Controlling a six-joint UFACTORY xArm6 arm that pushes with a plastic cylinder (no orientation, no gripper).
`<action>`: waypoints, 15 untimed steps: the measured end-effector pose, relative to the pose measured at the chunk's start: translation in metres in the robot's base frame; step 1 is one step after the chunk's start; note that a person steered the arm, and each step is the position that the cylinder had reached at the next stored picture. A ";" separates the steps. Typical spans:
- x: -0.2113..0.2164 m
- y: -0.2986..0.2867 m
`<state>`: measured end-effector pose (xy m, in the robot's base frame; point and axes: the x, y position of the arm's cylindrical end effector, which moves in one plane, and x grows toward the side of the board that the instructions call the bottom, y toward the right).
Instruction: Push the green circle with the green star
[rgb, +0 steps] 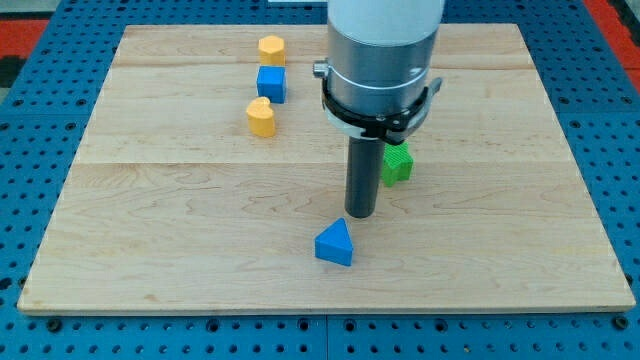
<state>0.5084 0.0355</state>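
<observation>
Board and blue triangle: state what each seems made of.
Board: pale wood, matte, with visible grain and plank seams. Blue triangle: probably painted wood or plastic; uniform colour, faint sheen, no grain showing. My tip stands just behind it.

No writing to read anywhere in the view.

The board (180, 210), the blocks and the arm (382, 60) carry no letters, numbers, labels or brand marks that can be made out.
</observation>
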 end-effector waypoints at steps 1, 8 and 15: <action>0.008 0.018; -0.100 0.042; -0.095 0.185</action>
<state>0.4131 0.2207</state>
